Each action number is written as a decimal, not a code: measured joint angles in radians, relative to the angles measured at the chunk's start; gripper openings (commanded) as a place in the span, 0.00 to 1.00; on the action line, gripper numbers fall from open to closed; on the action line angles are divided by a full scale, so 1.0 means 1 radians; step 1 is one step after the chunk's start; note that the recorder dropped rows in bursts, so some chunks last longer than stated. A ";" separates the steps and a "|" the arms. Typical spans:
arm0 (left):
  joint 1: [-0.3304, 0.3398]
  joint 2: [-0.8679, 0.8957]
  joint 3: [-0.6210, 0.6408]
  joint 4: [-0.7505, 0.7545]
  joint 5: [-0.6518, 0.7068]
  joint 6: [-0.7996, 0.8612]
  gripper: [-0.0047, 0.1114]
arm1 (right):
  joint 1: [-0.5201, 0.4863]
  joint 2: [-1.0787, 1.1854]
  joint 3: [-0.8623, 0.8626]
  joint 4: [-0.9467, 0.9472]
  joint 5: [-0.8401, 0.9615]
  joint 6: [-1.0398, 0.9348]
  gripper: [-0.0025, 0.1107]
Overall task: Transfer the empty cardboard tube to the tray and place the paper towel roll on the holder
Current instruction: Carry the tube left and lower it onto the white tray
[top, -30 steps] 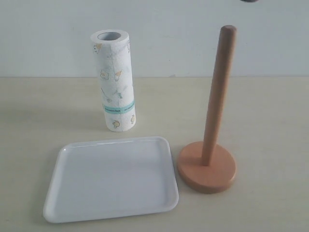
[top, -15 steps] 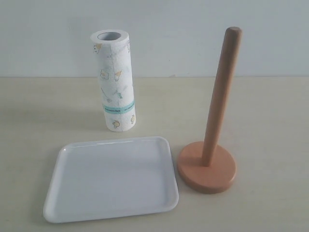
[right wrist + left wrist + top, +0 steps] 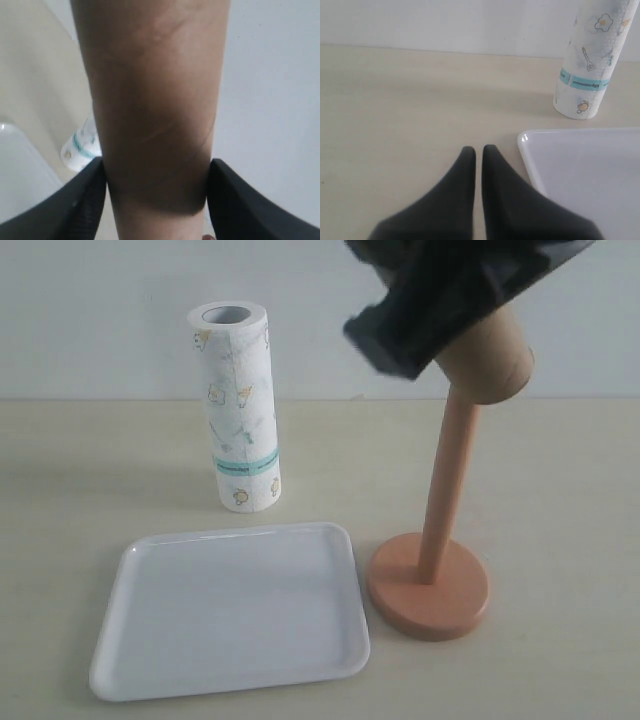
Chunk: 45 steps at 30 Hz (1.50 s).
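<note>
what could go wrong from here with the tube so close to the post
1. The right gripper holds the empty cardboard tube tilted right at the top of the holder. If the tube's end is not clear of the holder's tip, a sideways pull may tip the holder.
2. The paper towel roll stands upright just behind the tray, so a wide swing toward the tray could knock it over.

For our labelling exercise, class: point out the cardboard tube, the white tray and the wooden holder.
cardboard tube [image 3: 492, 364]: exterior view, its exposed lower end.
white tray [image 3: 230, 615]: exterior view, bare floor.
wooden holder [image 3: 428, 592]: exterior view, round base.
</note>
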 measured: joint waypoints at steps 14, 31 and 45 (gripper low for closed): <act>0.000 0.000 0.000 0.000 0.000 0.000 0.08 | 0.069 0.453 -0.296 0.090 0.282 -0.372 0.02; 0.000 0.000 0.000 0.000 0.000 0.000 0.08 | 0.040 0.776 -0.373 0.116 0.087 -0.439 0.02; 0.000 0.000 0.000 0.000 0.000 0.000 0.08 | -0.041 0.968 -0.373 0.222 -0.049 -0.429 0.02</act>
